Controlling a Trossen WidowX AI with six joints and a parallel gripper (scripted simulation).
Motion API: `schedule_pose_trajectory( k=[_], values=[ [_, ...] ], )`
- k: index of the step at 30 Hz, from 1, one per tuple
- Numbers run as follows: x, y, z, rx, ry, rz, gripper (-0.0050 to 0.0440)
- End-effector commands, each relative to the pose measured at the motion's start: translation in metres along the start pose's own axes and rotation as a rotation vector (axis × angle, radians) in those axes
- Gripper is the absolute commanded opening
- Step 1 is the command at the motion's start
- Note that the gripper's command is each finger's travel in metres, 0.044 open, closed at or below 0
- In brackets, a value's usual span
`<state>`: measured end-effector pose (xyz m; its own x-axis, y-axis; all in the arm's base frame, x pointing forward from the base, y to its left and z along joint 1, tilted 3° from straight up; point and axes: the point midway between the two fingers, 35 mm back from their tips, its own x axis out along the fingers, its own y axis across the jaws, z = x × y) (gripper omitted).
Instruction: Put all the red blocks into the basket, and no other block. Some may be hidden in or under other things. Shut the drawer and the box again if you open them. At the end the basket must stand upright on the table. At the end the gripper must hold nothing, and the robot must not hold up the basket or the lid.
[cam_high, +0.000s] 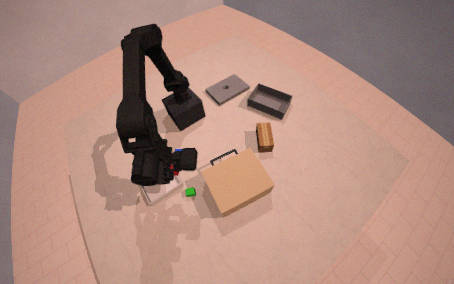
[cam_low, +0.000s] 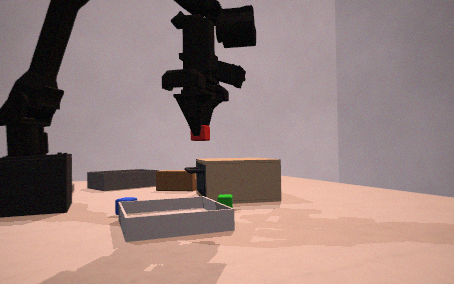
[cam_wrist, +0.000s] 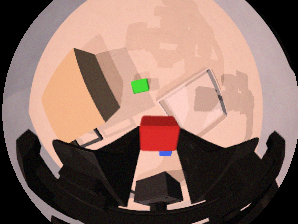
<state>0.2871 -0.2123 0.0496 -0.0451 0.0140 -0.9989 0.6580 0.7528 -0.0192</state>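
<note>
Your hand grips the red block high, probably to clear the basket's walls. In the overhead view, the basket sits lower left, ready to receive it.

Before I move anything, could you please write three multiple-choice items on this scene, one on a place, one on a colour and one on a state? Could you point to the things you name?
1. Where is the green block (cam_high: 190, 192) (cam_low: 225, 201) (cam_wrist: 140, 86)?
A) Inside the dark open box
B) On top of the tan cabinet
C) On the table between the pale tray and the tan cabinet

2. What colour is the block in the gripper?
A) Blue
B) Red
C) Green

3. How is the grey lid with the small knob?
A) Lying flat on the table
B) Closed over the dark box
C) Leaning on the tan cabinet

Key:
1 C: the top view shows it between them.
2 B: the wrist view shows a red block (cam_low: 204, 133) (cam_wrist: 159, 135) between the fingers.
3 A: the top view shows the lid (cam_high: 232, 93) flat beside the open box (cam_high: 256, 105) (cam_low: 122, 180).
</note>
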Motion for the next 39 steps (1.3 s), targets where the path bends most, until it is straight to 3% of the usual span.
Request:
schedule_pose_trajectory(
  k=[1,10,18,20,24,39],
  values=[
    [0.0,-0.045,-0.003,0.152,0.002,-0.004,0.0],
    [0.0,-0.058,-0.002,0.152,0.002,-0.004,0.0],
    [0.054,-0.058,-0.003,0.152,0.002,-0.004,0.0],
    [0.054,-0.058,-0.003,0.152,0.002,-0.004,0.0],
    [0.08,-0.058,-0.003,0.152,0.002,-0.004,0.0],
    [0.081,-0.058,-0.003,0.152,0.002,-0.004,0.0]
  ],
)
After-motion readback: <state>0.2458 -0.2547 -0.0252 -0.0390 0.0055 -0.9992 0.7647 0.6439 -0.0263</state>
